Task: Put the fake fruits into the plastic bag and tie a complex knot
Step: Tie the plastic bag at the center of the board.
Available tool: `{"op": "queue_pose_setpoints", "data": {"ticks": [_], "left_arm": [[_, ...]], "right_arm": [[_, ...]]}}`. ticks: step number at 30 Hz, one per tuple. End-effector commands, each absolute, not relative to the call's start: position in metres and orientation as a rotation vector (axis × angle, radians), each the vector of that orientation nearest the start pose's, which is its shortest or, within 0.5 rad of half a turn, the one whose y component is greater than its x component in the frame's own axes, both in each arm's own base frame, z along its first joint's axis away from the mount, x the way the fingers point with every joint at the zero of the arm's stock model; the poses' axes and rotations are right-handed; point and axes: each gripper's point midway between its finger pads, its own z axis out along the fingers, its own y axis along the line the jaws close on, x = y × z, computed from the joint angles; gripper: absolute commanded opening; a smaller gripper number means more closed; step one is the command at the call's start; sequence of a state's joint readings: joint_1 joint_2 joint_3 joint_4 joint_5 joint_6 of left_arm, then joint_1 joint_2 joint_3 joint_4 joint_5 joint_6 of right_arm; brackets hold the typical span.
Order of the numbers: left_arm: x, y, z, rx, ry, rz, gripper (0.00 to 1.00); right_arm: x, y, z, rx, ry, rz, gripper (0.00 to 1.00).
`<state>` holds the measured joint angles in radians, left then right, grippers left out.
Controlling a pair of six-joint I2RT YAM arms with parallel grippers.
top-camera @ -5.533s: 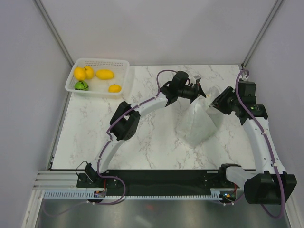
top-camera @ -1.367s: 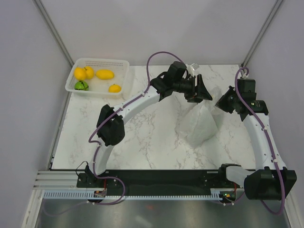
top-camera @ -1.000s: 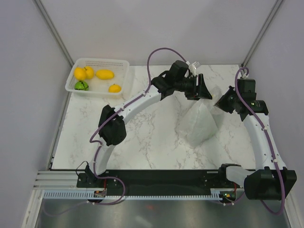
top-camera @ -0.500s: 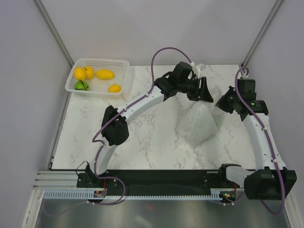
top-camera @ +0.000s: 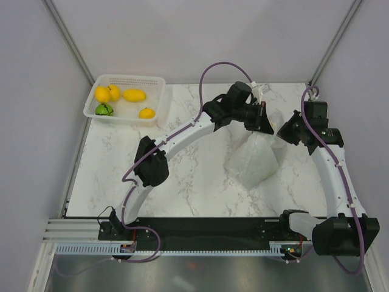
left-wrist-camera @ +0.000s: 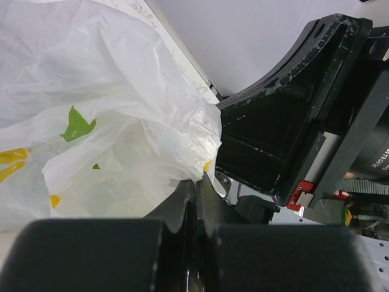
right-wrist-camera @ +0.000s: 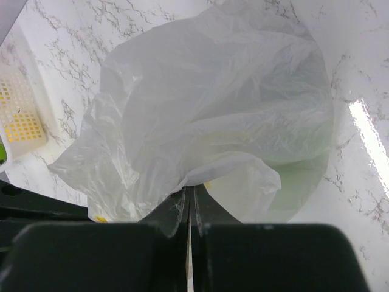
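Left hand (top-camera: 264, 123) and right hand (top-camera: 279, 132) pinch plastic bag (top-camera: 255, 161) top, face to face; fake fruits (top-camera: 134, 95) well off, left hand's side.

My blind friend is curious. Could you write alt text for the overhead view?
A robot's left gripper and right gripper are both shut on the top of a white plastic bag standing on a marble table. A white basket at the far left corner holds yellow and green fake fruits.

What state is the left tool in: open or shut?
Shut. The left tool shows no gap and pinches the plastic bag.
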<state>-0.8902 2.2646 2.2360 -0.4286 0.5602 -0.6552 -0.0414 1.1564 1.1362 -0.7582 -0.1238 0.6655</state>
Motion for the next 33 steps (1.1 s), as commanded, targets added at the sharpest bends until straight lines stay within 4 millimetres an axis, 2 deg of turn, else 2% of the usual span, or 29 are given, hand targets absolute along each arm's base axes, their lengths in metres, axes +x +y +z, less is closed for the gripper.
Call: {"op": "queue_pose_setpoints", "data": {"ticks": [1, 5, 10, 11, 12, 13, 14, 16, 19, 20, 21, 22, 23, 24, 25, 27, 28, 30, 31, 33], "left_arm": [[0.288, -0.554, 0.264, 0.737, 2.132, -1.472, 0.02], [0.294, -0.55, 0.267, 0.726, 2.121, -1.414, 0.02], [0.31, -0.529, 0.259, 0.693, 2.16, -1.233, 0.02], [0.311, -0.525, 0.263, 0.687, 2.159, -1.21, 0.02], [0.319, -0.519, 0.263, 0.668, 2.158, -1.162, 0.02], [0.321, -0.513, 0.259, 0.655, 2.182, -1.126, 0.02], [0.325, -0.507, 0.266, 0.641, 2.171, -1.102, 0.02], [0.333, -0.493, 0.262, 0.605, 2.188, -1.013, 0.02], [0.348, -0.47, 0.271, 0.541, 2.176, -0.88, 0.02], [0.35, -0.46, 0.27, 0.528, 2.193, -0.835, 0.02], [0.355, -0.45, 0.279, 0.5, 2.172, -0.779, 0.02], [0.358, -0.443, 0.282, 0.485, 2.17, -0.747, 0.02], [0.359, -0.434, 0.283, 0.47, 2.179, -0.705, 0.02], [0.364, -0.425, 0.287, 0.451, 2.166, -0.645, 0.02], [0.363, -0.417, 0.297, 0.438, 2.152, -0.619, 0.02], [0.366, -0.397, 0.301, 0.419, 2.151, -0.521, 0.02], [0.365, -0.388, 0.31, 0.405, 2.139, -0.496, 0.02], [0.363, -0.372, 0.314, 0.384, 2.145, -0.42, 0.02], [0.36, -0.364, 0.319, 0.375, 2.14, -0.403, 0.02], [0.357, -0.352, 0.323, 0.348, 2.141, -0.357, 0.02]], "right_arm": [[0.321, 0.034, 0.232, 0.741, 2.218, 0.458, 0.0], [0.322, 0.035, 0.232, 0.728, 2.224, 0.464, 0.0], [0.334, 0.037, 0.232, 0.714, 2.228, 0.452, 0.0], [0.338, 0.043, 0.237, 0.694, 2.226, 0.46, 0.0], [0.343, 0.042, 0.232, 0.701, 2.241, 0.448, 0.0], [0.346, 0.051, 0.234, 0.675, 2.245, 0.443, 0.0], [0.35, 0.061, 0.239, 0.645, 2.245, 0.456, 0.0], [0.359, 0.07, 0.237, 0.644, 2.251, 0.474, 0.0], [0.373, 0.085, 0.241, 0.61, 2.259, 0.488, 0.0], [0.378, 0.096, 0.251, 0.572, 2.245, 0.501, 0.0], [0.384, 0.103, 0.247, 0.56, 2.264, 0.501, 0.0], [0.389, 0.117, 0.257, 0.528, 2.253, 0.523, 0.0], [0.392, 0.123, 0.258, 0.514, 2.254, 0.531, 0.0], [0.397, 0.131, 0.251, 0.509, 2.28, 0.533, 0.0], [0.401, 0.145, 0.26, 0.471, 2.269, 0.561, 0.0], [0.409, 0.161, 0.256, 0.443, 2.285, 0.583, 0.0], [0.412, 0.176, 0.268, 0.403, 2.268, 0.615, 0.0], [0.418, 0.196, 0.264, 0.365, 2.29, 0.638, 0.0], [0.418, 0.211, 0.275, 0.325, 2.274, 0.67, 0.0], [0.422, 0.228, 0.274, 0.303, 2.276, 0.708, 0.0]]}}
